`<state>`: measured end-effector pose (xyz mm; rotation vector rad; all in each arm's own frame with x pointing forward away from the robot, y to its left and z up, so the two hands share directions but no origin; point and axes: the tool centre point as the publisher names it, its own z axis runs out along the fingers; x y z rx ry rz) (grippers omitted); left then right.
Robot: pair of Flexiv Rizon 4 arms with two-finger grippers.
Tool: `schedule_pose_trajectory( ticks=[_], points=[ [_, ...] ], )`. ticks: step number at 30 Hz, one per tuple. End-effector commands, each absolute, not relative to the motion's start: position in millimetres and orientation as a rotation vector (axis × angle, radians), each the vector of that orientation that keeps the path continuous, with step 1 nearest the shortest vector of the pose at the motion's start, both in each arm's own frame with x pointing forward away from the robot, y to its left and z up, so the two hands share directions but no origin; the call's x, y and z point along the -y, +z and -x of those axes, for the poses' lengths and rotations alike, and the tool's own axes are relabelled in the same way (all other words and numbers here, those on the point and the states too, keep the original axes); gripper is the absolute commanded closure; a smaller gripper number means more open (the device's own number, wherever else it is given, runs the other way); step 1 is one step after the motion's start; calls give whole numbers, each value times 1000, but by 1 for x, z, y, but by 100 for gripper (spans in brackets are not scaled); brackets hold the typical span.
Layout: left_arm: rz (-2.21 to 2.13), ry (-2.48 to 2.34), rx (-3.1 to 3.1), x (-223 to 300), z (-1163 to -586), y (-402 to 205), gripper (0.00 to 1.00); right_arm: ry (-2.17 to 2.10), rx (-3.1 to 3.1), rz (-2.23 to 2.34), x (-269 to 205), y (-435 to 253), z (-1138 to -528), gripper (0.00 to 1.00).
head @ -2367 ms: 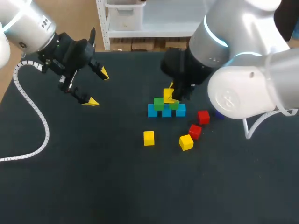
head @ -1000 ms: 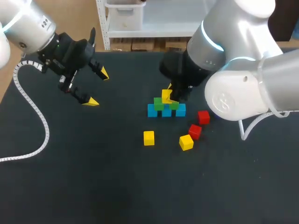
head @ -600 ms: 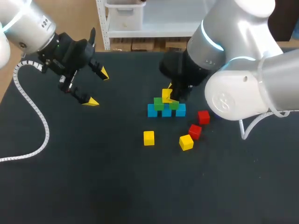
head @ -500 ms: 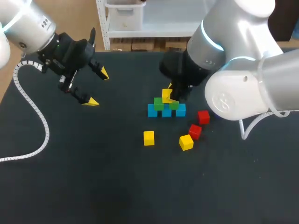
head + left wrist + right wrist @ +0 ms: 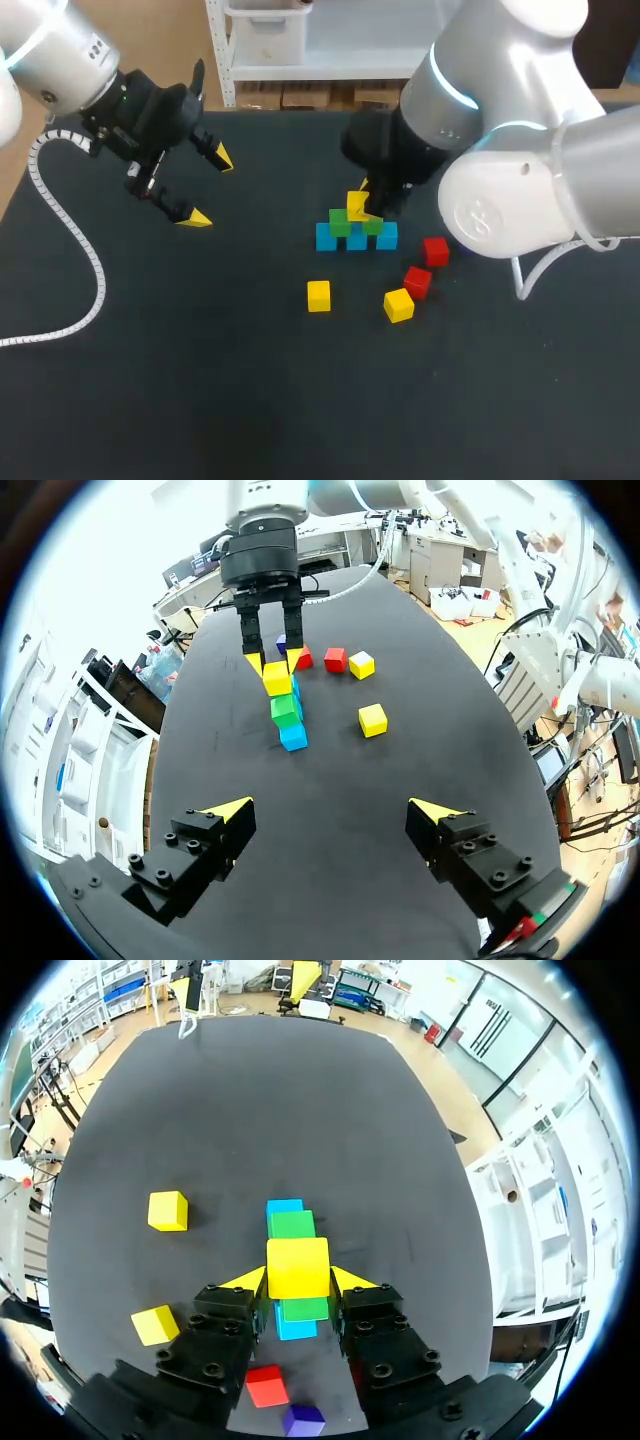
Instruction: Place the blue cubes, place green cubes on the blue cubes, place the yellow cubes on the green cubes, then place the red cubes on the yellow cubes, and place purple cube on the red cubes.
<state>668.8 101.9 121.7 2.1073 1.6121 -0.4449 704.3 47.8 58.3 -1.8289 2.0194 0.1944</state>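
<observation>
Three blue cubes (image 5: 356,239) lie in a row mid-table, with two green cubes (image 5: 340,222) on top of them. My right gripper (image 5: 362,205) is shut on a yellow cube (image 5: 356,204), which it holds over the two green cubes; I cannot tell whether they touch. In the right wrist view this yellow cube (image 5: 297,1267) sits between the yellow fingertips above the green cubes (image 5: 292,1224). Two loose yellow cubes (image 5: 318,295) (image 5: 398,304) and two red cubes (image 5: 435,250) (image 5: 417,281) lie nearer the front. A purple cube (image 5: 303,1420) lies under the right wrist. My left gripper (image 5: 208,188) hangs open and empty at the far left.
A white ribbed cable (image 5: 70,250) trails over the table's left side. The right arm's big elbow (image 5: 510,200) hangs over the table to the right of the stack. Dark bare table (image 5: 250,400) stretches across the front.
Since the earliest frame my right arm has shifted slightly left with the yellow cube. Over the last second nothing has moved.
</observation>
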Motion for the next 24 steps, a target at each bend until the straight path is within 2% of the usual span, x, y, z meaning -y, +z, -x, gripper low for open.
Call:
schedule_pose_trajectory(
  ticks=[1,5,11,24],
  points=[
    [-2108,-445,-1609,-103,-669,121,0,194,-2020,1828,-48,58,-705,95],
    [-2108,-445,-1609,-103,-669,121,0,194,-2022,1829,-48,58,-706,91],
    [-2108,-445,-1609,-103,-669,121,0,196,-2023,1831,-48,57,-707,78],
    [-2108,-445,-1609,-103,-669,121,0,199,-2022,1833,-48,57,-708,74]
  ],
)
